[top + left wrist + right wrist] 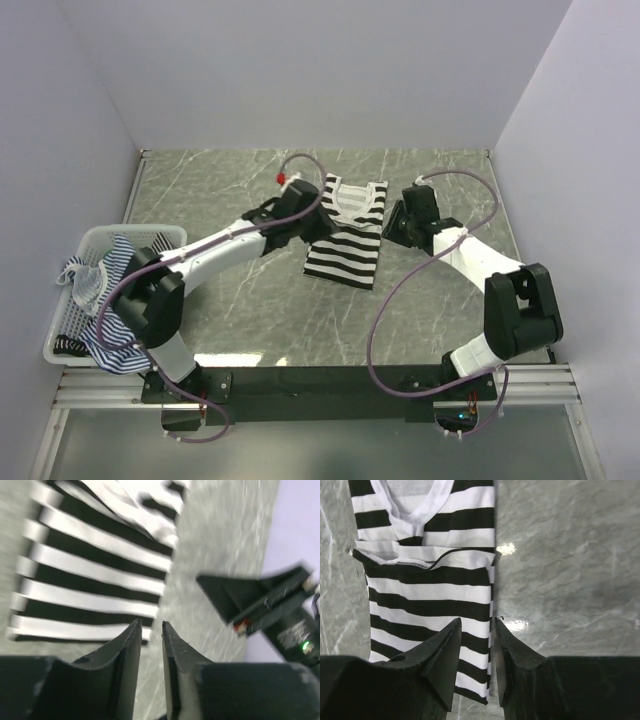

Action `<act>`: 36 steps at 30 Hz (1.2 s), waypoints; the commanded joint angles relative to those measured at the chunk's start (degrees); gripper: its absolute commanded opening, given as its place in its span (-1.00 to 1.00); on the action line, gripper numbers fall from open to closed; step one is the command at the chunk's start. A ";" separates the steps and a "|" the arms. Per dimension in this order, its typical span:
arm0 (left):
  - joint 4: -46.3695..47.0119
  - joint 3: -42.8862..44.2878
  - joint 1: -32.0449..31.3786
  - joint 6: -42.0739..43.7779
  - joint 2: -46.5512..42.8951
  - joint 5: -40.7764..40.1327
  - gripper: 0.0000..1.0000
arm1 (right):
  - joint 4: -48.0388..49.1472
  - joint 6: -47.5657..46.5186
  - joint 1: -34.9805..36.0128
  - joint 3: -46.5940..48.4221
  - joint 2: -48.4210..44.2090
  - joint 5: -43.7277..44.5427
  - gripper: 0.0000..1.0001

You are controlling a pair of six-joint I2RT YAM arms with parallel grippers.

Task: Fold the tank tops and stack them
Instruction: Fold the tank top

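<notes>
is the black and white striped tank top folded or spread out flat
Partly folded: the black-and-white tank top lies as a narrow strip, its bottom end folded up toward the neckline.
</notes>
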 commanded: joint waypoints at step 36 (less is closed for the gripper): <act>-0.18 -15.84 6.28 -6.31 5.34 -1.56 -0.74 | -5.78 -10.45 13.89 43.40 38.24 -12.68 -0.24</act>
